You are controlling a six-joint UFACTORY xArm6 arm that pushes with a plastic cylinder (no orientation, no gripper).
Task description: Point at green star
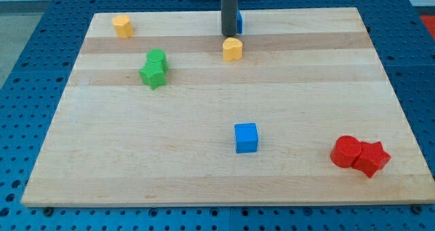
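The green star (153,75) lies in the upper left part of the wooden board (204,136), touching a green round block (157,58) just above it. My tip (229,35) is near the view's top centre, just above a yellow heart-shaped block (232,49) and well to the right of the green star. A blue block (240,22) is partly hidden behind the rod.
A yellow block (122,26) sits near the top left corner. A blue cube (246,137) lies below the centre. A red round block (346,151) and a red star (372,157) touch each other at the bottom right.
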